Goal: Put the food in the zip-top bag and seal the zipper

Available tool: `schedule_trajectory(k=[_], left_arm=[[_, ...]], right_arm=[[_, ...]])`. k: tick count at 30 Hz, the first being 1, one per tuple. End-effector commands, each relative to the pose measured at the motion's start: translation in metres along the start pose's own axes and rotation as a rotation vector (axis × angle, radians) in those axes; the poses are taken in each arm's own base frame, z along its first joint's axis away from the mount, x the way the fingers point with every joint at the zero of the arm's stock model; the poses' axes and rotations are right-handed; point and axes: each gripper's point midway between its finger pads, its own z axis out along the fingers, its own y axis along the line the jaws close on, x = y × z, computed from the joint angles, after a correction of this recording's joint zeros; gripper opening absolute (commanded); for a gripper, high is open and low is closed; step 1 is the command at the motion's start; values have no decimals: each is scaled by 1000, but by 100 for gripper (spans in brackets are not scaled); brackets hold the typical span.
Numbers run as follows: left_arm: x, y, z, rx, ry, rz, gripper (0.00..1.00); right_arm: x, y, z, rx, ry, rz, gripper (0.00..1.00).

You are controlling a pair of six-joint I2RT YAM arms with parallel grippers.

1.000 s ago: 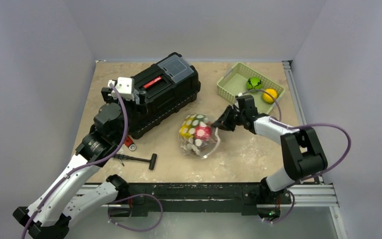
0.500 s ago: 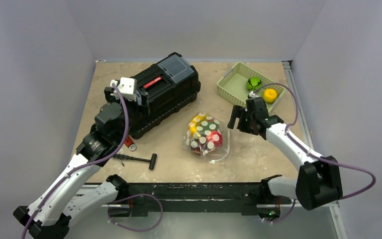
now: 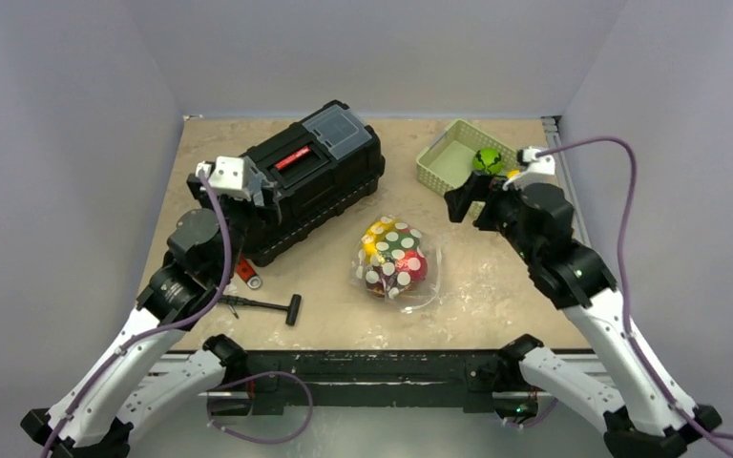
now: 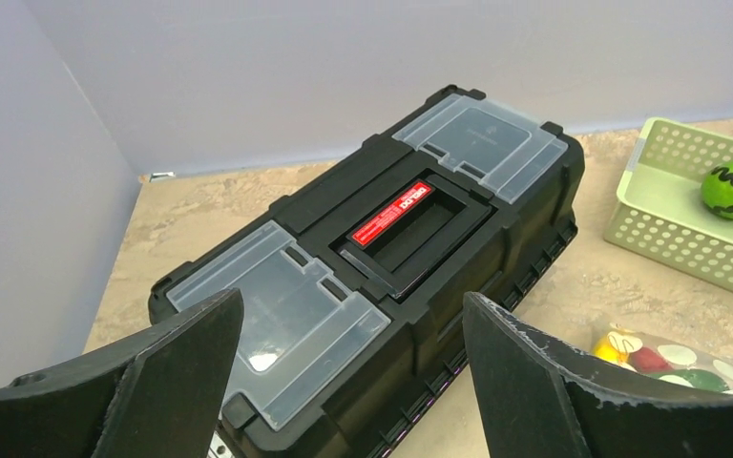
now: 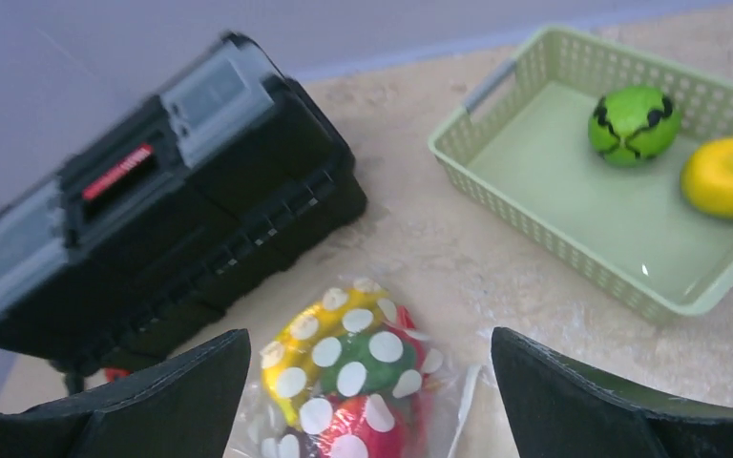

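Draw right gripper [image 3: 466, 198], wide and empty like left gripper [image 4: 351, 353], back from table, clear of basket [image 5: 554, 229] wall.

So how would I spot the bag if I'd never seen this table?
Find the big black toolbox at the back left of the table. Just in front of its right end, mid-table, lies the zip-top bag: a clear crinkly pouch with white polka dots, bulging with yellow, green and red toy food. Unlike the pale green basket behind it, it is soft and see-through.
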Motion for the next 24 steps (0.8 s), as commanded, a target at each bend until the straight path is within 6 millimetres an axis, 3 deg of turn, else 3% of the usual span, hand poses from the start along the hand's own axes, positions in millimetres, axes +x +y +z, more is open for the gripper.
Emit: schedule_trajectory(k=[1, 4, 10, 14, 21, 24], left_arm=[[-28, 9, -14, 1, -137, -70, 85], [-34, 11, -23, 19, -206, -81, 87], [-35, 16, -29, 12, -248, -85, 90], [-35, 10, -24, 35, -211, -64, 90], [-34, 8, -23, 40, -205, -68, 90], [-31, 8, -21, 34, -197, -57, 90]], right_arm=[[-55, 24, -47, -175, -250, -12, 99], [-84, 23, -81, -214, -424, -4, 99], [-110, -12, -121, -97, -616, 93, 99], [-108, -34, -117, 30, -600, 179, 99], [-103, -36, -97, 99, -523, 194, 99], [-100, -46, -89, 176, -494, 184, 99]])
